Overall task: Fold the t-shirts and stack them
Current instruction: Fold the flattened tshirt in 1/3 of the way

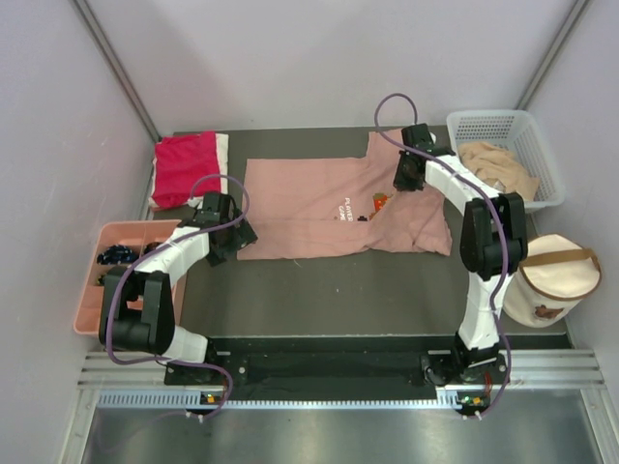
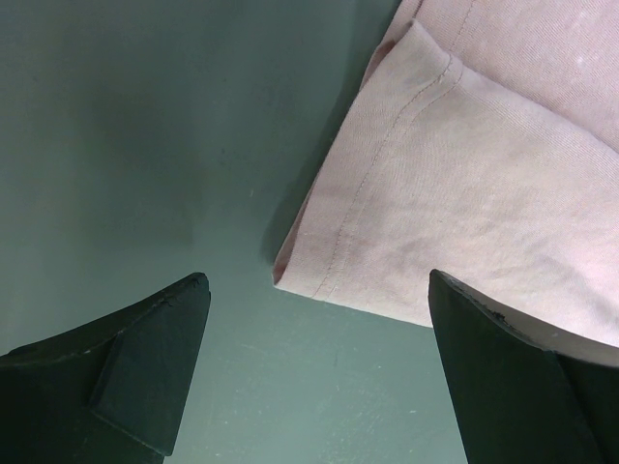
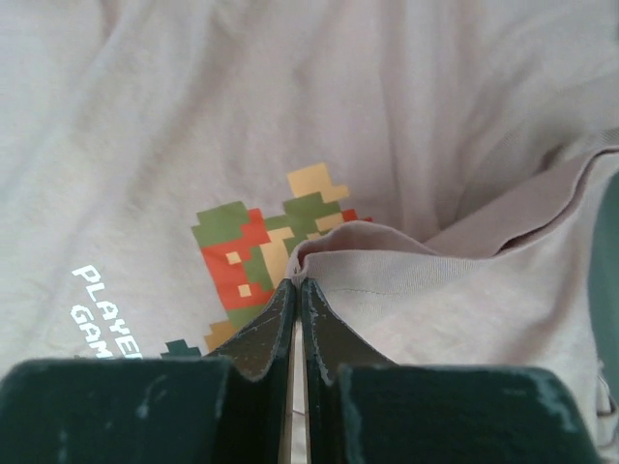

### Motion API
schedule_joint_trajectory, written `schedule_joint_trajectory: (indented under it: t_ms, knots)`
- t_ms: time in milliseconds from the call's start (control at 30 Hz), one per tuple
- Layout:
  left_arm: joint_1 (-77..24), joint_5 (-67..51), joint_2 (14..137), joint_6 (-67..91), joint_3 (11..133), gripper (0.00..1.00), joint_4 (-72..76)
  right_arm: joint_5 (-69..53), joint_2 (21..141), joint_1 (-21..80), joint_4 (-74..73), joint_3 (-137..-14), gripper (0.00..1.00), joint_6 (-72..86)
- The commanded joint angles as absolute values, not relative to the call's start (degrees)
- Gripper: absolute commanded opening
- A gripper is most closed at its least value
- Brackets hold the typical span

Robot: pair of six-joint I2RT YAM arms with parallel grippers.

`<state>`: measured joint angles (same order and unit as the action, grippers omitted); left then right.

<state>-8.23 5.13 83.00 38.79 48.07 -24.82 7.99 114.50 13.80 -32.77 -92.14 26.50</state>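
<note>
The dusty-pink t-shirt (image 1: 319, 208) lies spread on the dark table, its pixel print (image 3: 256, 242) and white text facing up. My right gripper (image 1: 403, 180) is over the shirt's right part; in the right wrist view it (image 3: 295, 285) is shut on a raised hemmed fold of the pink cloth (image 3: 406, 275). My left gripper (image 1: 235, 238) is open at the shirt's lower left corner; the left wrist view shows its fingers (image 2: 164, 338) apart over bare table, with a corner of the shirt's bottom hem just beyond them, untouched. A folded red shirt (image 1: 186, 166) lies on a white one (image 1: 223, 153) at the back left.
A white basket (image 1: 542, 135) at the back right holds a tan shirt (image 1: 498, 166). A round cream bag with a brown strap (image 1: 553, 275) stands at the right. A pink tray (image 1: 97, 290) with small dark items sits at the left edge.
</note>
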Motion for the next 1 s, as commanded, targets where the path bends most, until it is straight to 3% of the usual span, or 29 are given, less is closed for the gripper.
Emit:
schedule_joint_trajectory:
  t_ms: [0,400,500,600,633,733,800,967]
  knots:
    - [-8.26,4.83,82.35,38.41,47.64,0.99,-23.91,5.19,116.8,15.03,-31.29,-96.23,0.0,24.08]
    - [-8.26,5.1,82.35,38.41,47.37,0.99,-24.08,3.43,119.53,15.38,-31.2,-98.61,0.0,23.12]
    - [-8.26,5.1,82.35,38.41,47.37,0.99,-23.91,3.6,119.62,15.38,-31.38,-99.14,0.05,23.03]
    - [-8.26,5.27,82.27,38.32,47.46,0.99,-24.08,4.21,119.36,15.29,-32.25,-99.93,0.33,22.59]
    - [-8.26,5.36,82.27,38.23,47.55,0.99,-24.17,4.83,118.14,15.38,-32.43,-99.93,0.49,22.33]
    - [-8.26,6.06,80.95,37.71,47.81,0.99,-25.05,8.78,114.71,15.38,-31.55,-97.57,0.68,21.45]
    - [-8.26,6.33,80.07,37.27,47.64,0.99,-25.31,11.76,110.32,15.38,-31.81,-94.23,0.73,21.18]
    - [-8.26,4.84,77.0,37.53,45.45,0.99,-25.22,14.41,99.88,15.38,-33.05,-83.16,0.73,22.85]
